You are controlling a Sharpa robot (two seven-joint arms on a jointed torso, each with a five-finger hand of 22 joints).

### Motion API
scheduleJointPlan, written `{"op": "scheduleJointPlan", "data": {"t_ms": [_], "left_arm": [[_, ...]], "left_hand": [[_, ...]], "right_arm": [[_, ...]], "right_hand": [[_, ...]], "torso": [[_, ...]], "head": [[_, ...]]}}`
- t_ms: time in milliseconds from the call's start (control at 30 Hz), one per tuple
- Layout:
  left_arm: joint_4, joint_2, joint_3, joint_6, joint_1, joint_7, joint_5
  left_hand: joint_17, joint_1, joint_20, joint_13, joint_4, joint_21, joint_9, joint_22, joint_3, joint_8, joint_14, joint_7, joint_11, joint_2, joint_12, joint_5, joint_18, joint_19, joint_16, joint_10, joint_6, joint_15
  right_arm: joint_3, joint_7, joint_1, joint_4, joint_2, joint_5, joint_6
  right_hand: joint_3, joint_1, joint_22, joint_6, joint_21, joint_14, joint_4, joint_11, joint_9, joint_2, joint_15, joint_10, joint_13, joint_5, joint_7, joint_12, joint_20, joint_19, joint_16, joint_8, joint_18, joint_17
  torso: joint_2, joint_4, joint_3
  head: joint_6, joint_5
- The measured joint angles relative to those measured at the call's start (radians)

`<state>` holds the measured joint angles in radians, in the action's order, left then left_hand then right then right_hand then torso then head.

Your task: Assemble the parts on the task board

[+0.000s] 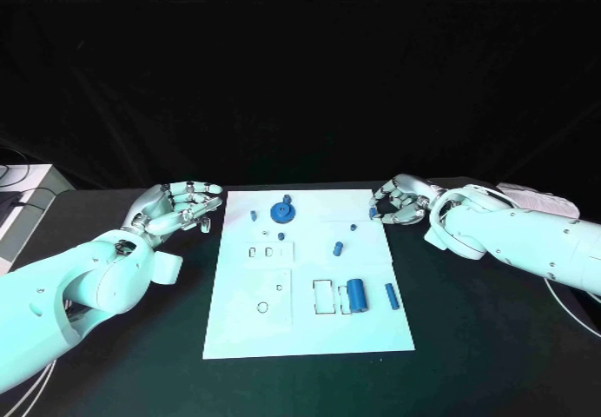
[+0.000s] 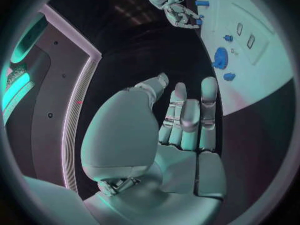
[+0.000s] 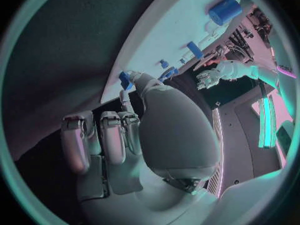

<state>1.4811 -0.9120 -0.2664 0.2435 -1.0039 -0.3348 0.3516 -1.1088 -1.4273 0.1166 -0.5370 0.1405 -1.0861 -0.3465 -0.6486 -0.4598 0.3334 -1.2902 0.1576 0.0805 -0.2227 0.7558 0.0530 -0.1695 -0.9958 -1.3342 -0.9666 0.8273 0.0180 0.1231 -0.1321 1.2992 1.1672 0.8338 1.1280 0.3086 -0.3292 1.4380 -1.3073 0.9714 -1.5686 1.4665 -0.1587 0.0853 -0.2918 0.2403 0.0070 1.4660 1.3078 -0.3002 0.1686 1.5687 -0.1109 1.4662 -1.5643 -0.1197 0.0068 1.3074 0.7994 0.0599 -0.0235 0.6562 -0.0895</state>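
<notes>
— What's the biggest thing in front of you?

— The black table (image 1: 476, 347), with the white task board (image 1: 313, 334) lying in its middle. Bare dark table runs down both long edges of the board and along its near edge — room on either side.

— And your hands?

— My left hand (image 1: 175, 208) sits just off the board's far left corner, over bare table, fingers partly curled and spread, holding nothing. My right hand (image 1: 399, 202) is at the far right corner, right on the board's edge, fingers curled in. A small blue part (image 3: 124, 79) shows at its fingertips in my right wrist view, but I cannot tell whether I grip it or only touch it.

— Where are the parts?

— Largest first: a blue cylinder (image 1: 357, 295) lies near the board's right edge, a thinner blue bar (image 1: 392, 296) just beside it, closer to that edge. A round blue disc (image 1: 284, 211) stands near the far edge. A short blue peg (image 1: 338, 249) lies mid-board, and smaller blue bits sit around the disc.
</notes>
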Motion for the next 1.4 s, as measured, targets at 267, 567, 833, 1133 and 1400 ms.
{"op": "scheduleJointPlan", "data": {"t_ms": [267, 567, 833, 1133, 1400], "left_arm": [[-0.001, 0.000, 0.000, 0.000, 0.000, 0.002, 0.001], [-0.001, -0.001, 0.000, 0.000, 0.000, 0.003, 0.001], [-0.002, -0.001, 0.000, 0.000, 0.000, 0.004, 0.001], [-0.002, -0.001, 0.000, 0.000, 0.000, 0.005, 0.002], [-0.002, -0.001, 0.000, 0.002, 0.000, 0.006, 0.002]], "left_hand": [[-0.002, 0.000, 0.000, 0.000, 0.000, 0.000, 0.000, 0.000, 0.000, 0.000, -0.003, 0.000, 0.000, 0.000, 0.000, 0.000, 0.000, 0.000, 0.000, 0.000, 0.000, -0.003], [-0.002, 0.000, 0.000, 0.000, 0.003, 0.000, 0.000, -0.001, -0.003, 0.004, -0.003, 0.000, 0.000, 0.000, 0.000, 0.000, 0.000, 0.000, 0.000, 0.007, 0.000, -0.003], [-0.003, 0.000, 0.000, 0.003, 0.003, -0.004, -0.001, -0.001, -0.008, 0.006, -0.007, 0.001, 0.004, 0.000, 0.000, 0.000, 0.000, 0.000, -0.004, 0.022, -0.006, 0.000], [0.009, 0.005, 0.000, 0.021, 0.007, -0.004, -0.002, -0.001, -0.018, 0.009, -0.003, 0.006, 0.008, -0.005, -0.013, 0.000, 0.000, 0.000, -0.004, 0.037, -0.014, 0.004], [0.010, 0.009, 0.000, 0.028, 0.010, -0.004, -0.004, 0.002, -0.021, 0.015, -0.003, 0.007, 0.009, -0.001, -0.013, 0.000, 0.000, 0.000, -0.004, 0.038, -0.014, 0.004]], "right_arm": [[0.000, 0.000, -0.001, -0.003, -0.005, 0.002, -0.005], [-0.001, 0.002, 0.000, -0.006, -0.010, 0.007, -0.011], [0.000, 0.009, -0.001, -0.008, -0.017, 0.023, 0.002], [0.000, 0.023, -0.002, 0.003, -0.020, 0.053, 0.070], [-0.001, 0.042, 0.010, 0.066, -0.011, 0.075, 0.147]], "right_hand": [[-0.059, -0.009, -0.001, 0.052, 0.000, 0.002, 0.001, -0.012, -0.008, -0.031, -0.017, 0.002, 0.000, 0.000, -0.023, 0.000, 0.011, 0.000, 0.000, -0.026, 0.000, 0.000], [-0.093, -0.010, -0.001, 0.067, 0.000, 0.000, 0.008, -0.020, -0.013, -0.045, -0.026, 0.002, 0.000, 0.001, -0.035, 0.000, 0.018, 0.000, 0.000, -0.039, 0.000, 0.000], [-0.093, -0.013, -0.001, 0.069, 0.000, 0.000, 0.008, -0.020, -0.015, -0.050, -0.026, 0.002, 0.000, 0.001, -0.033, 0.000, 0.025, 0.000, 0.000, -0.041, 0.000, 0.000], [-0.111, -0.024, -0.001, 0.069, 0.000, 0.000, 0.009, -0.023, -0.015, -0.052, -0.025, -0.002, 0.000, -0.005, -0.033, 0.000, 0.025, 0.000, 0.000, -0.043, 0.000, 0.000], [-0.117, -0.049, 0.000, 0.073, 0.000, 0.000, 0.013, -0.027, -0.026, -0.037, -0.025, 0.002, 0.000, -0.037, -0.038, 0.000, 0.025, 0.000, 0.000, -0.054, 0.000, 0.000]], "torso": [[-0.001, -0.0001, 0.0006], [-0.001, 0.0002, 0.0005], [-0.001, 0.0008, -0.0001], [-0.002, -0.0001, 0.0000], [-0.004, -0.0009, -0.0007]], "head": [[0.000, -0.002], [0.002, 0.000], [0.003, 0.000], [0.000, -0.001], [-0.003, -0.006]]}}
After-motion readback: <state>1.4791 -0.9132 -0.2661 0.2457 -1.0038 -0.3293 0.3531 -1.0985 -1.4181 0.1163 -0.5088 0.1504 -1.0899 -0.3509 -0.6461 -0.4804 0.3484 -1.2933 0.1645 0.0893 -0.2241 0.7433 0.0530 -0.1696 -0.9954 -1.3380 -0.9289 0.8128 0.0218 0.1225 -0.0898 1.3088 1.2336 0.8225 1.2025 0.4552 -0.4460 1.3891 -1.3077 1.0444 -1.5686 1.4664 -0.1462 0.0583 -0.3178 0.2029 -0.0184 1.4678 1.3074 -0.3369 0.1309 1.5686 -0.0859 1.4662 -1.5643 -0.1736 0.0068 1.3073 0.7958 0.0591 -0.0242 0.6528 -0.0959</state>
